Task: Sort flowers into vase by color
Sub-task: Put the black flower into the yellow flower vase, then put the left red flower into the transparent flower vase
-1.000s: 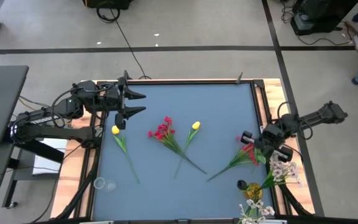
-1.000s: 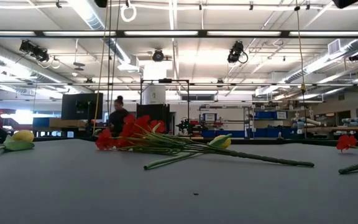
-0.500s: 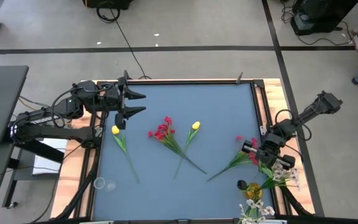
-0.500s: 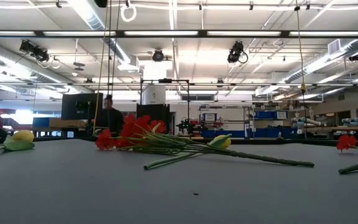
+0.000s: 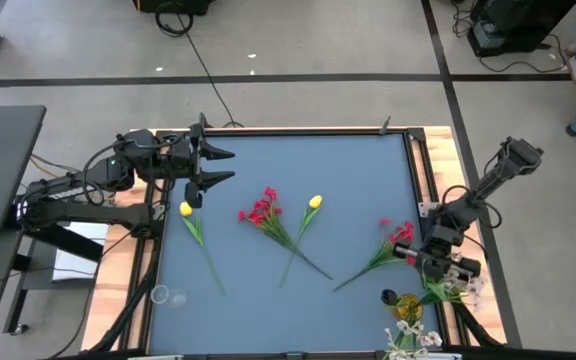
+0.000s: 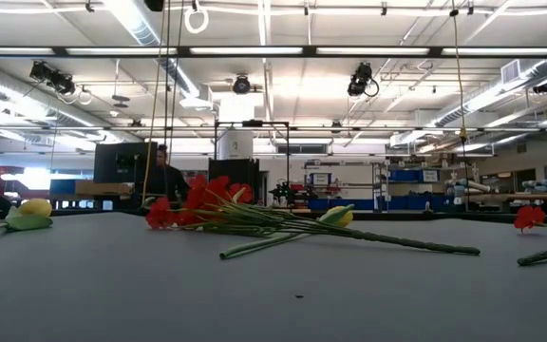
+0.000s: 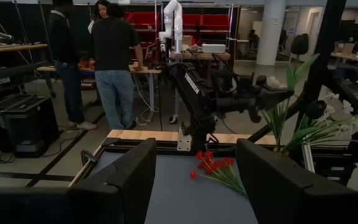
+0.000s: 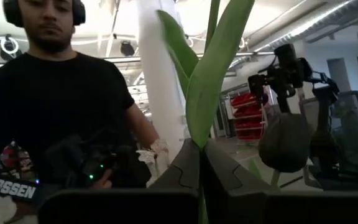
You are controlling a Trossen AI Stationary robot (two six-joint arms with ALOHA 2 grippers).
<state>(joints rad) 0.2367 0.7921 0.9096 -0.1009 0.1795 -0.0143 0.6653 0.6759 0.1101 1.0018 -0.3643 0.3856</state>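
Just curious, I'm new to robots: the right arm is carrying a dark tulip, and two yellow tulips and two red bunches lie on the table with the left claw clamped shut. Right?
Nearly. The left gripper is open, not shut: the high view shows its fingers spread at the table's far left corner. The rest holds: the right gripper holds the dark tulip.

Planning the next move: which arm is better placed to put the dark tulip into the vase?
The right. Its right gripper is shut on the green stem of the dark tulip, just beside the vase at the table's near right corner. The left gripper hangs open, far across the table.
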